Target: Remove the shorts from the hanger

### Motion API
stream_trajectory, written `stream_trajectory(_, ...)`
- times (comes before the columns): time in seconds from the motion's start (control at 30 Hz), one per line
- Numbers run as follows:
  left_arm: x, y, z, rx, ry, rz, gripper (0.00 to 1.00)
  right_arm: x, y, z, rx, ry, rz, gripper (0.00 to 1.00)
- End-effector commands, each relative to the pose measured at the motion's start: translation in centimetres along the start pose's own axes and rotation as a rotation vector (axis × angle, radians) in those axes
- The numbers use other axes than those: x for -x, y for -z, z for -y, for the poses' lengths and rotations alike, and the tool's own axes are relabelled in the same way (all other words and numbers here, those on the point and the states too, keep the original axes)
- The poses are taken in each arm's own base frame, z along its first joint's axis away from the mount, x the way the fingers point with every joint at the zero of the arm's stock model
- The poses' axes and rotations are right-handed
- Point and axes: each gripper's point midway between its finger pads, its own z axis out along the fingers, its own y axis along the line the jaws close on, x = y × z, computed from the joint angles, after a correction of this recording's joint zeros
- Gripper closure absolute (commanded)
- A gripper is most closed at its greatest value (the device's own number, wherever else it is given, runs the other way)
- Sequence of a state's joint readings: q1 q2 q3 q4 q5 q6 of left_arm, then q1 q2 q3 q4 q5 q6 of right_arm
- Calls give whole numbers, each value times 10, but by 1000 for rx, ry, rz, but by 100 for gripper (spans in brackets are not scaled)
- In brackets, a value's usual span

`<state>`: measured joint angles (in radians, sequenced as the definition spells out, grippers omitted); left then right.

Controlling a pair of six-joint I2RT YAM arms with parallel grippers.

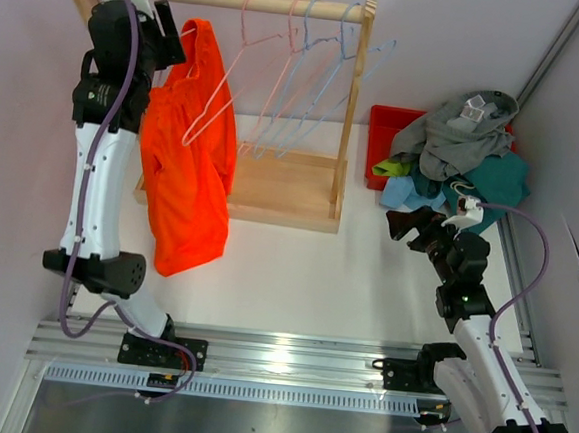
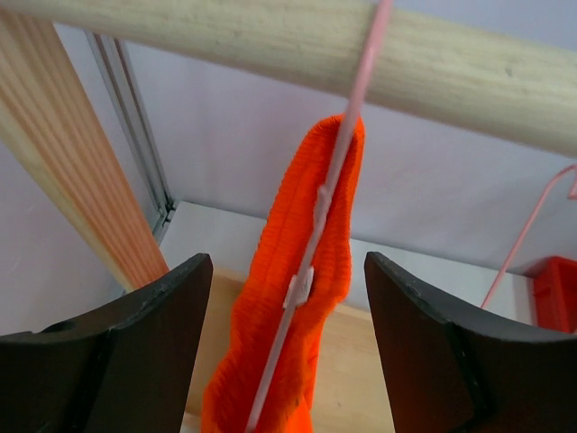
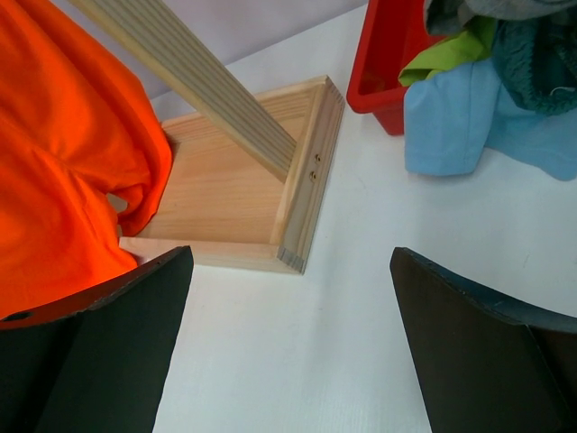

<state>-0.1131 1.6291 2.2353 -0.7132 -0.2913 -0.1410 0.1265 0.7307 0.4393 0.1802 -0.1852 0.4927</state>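
Observation:
The orange shorts hang from a pink hanger at the left end of the wooden rod. My left gripper is raised to the rod and open. In the left wrist view the left gripper has its jaws on either side of the orange waistband, with a gap on both sides. My right gripper hovers open over the white table in front of the red tray, with nothing between its jaws. The orange shorts show at the left of the right wrist view.
Several empty hangers hang along the rod. The rack's wooden base and post stand mid-table. A red tray at the right holds grey, teal, lime green and light blue shorts.

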Motion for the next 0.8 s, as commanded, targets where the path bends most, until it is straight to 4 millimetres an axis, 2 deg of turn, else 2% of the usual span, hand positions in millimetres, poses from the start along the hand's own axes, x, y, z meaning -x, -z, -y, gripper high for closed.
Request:
stream_trajectory(0.0, 30, -5, -7, 4, 39, 76, 26, -6, -2, -6, 27, 20, -23, 1)
stream_trajectory(0.13, 19, -24, -4, -4, 36, 43, 27, -8, -3, -6, 20, 28, -29, 1)
stream_trajectory(0.23, 0, -38, 1, -17, 30, -10, 34, -9, -5, -5, 17, 31, -31, 1)
stream_trajectory(0.33, -10, -43, 4, -34, 31, -36, 39, -11, -6, -3, 11, 33, -34, 1)
stream_trajectory(0.43, -17, -46, 8, -49, 29, -55, 52, -12, -8, -2, 7, 32, -39, 1)
stream_trajectory(0.5, -23, -49, 9, -53, 27, -72, 54, -13, -9, -1, 5, 31, -43, 1)
stream_trajectory(0.6, -29, -50, 8, -50, 27, -87, 74, -13, -9, -1, 4, 33, -41, 0)
stream_trajectory(0.63, -29, -50, 8, -49, 28, -87, 90, -13, -9, -1, 5, 32, -42, 1)
stream_trajectory(0.67, -28, -50, 8, -49, 31, -87, 97, -13, -9, 0, 4, 33, -41, 0)
stream_trajectory(0.7, -27, -49, 8, -47, 41, -84, 100, -13, -8, -1, 4, 33, -39, 1)
stream_trajectory(0.77, -19, -43, 10, -56, 53, -66, 100, -13, -8, 0, 5, 33, -40, 1)
